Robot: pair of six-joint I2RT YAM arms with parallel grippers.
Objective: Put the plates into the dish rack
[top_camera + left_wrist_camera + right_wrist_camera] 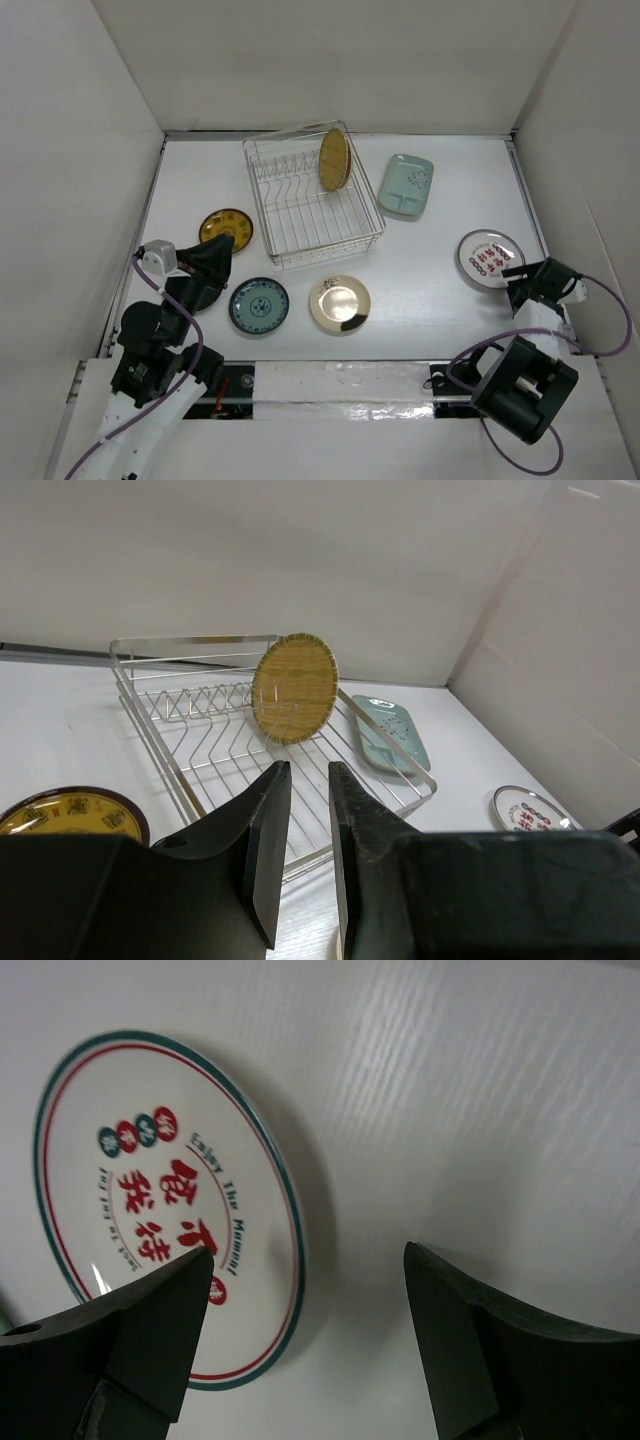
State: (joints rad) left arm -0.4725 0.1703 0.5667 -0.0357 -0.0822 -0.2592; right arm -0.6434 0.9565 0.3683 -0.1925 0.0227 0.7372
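The white plate with red marks (489, 257) lies flat on the table (430, 300) at its right side, well apart from the dish rack (262, 200), where a round tan plate (333, 158) stands on edge among the prongs. Being round, it has no long axis to line up with; what counts is its near rim. In the right wrist view that rim falls inside the gap of the right gripper (308, 1260), whose fingers are spread wide with nothing between them: one finger sits over the plate's printed face, the other over bare table. From above, the plate lies just beyond this gripper, slightly toward the table's middle, so the right arm is clearly the nearer one. I judge the coming move turns on getting the outer finger down to the rim's edge, since a flat plate gives little to pinch. The left gripper (305, 780) hangs far off beside the yellow-and-dark-brown plate (225, 230), its fingers almost together with only a slit and nothing held
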